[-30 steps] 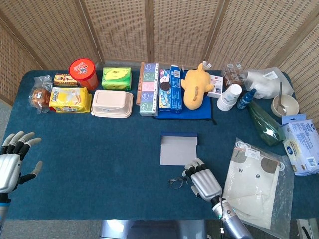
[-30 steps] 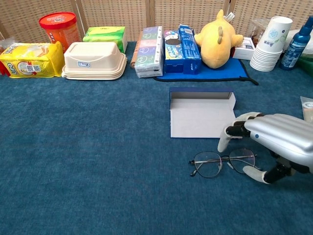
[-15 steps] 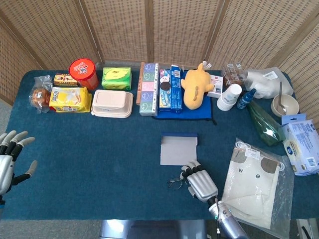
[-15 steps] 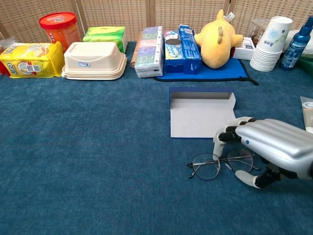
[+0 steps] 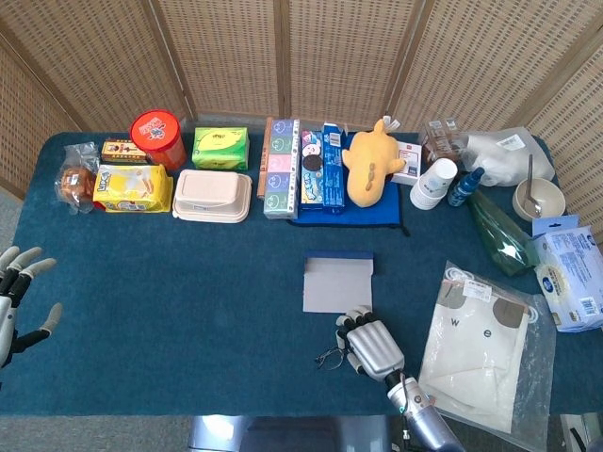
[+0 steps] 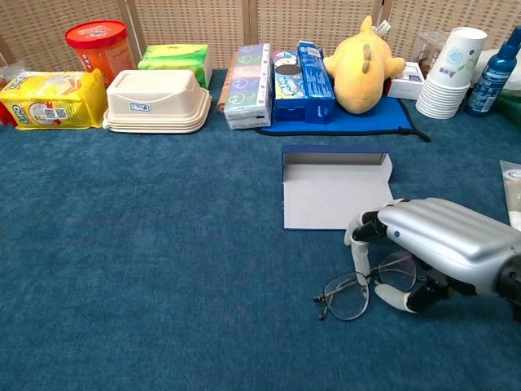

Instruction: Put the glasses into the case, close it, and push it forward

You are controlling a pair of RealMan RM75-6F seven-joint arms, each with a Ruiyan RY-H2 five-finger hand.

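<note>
The silver right hand (image 6: 435, 252) arches over the thin, dark-rimmed round-lensed glasses (image 6: 358, 292) on the blue table cloth (image 6: 163, 244), pinching the frame at its right lens between thumb and fingertips (image 6: 359, 254). The glasses lie just in front of the open flat case with grey inside and blue edge (image 6: 334, 194). The left hand (image 5: 17, 306) hangs empty at the table's left edge, fingers spread.

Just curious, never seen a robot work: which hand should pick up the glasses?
The right hand: it is already over the glasses, fingers around them, beside the open case. The left hand is open at the table's left edge.
</note>
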